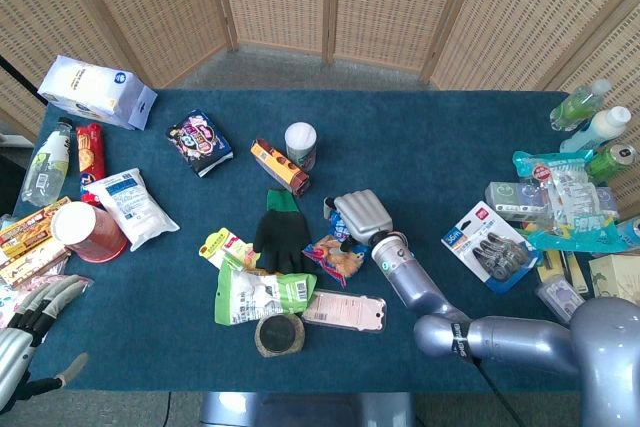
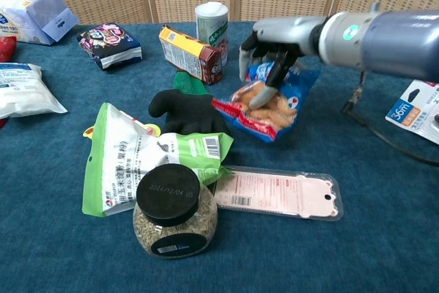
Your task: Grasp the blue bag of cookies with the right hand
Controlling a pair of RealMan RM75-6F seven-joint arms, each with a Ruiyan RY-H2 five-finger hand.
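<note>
Gripping one blue cookie bag (image 2: pixel 271 104), the right hand (image 2: pixel 274 46) curls closed around it beside one black glove (image 2: pixel 185 110).

Lots of clutter on my blue table (image 1: pixel 440 147) right now. Middle pile: a black glove with a green cuff (image 1: pixel 280 232), and a green snack pouch (image 2: pixel 140 159) lying just in front of it. A dark-lidded jar of seeds (image 2: pixel 171 211) sits against that pouch, next to a flat pink blister pack (image 2: pixel 278 193). Further back I've got an orange box (image 2: pixel 191 53) beside a white-capped canister (image 2: pixel 211 24). A purple snack bag (image 1: pixel 200 142) sits off toward the left.
</note>
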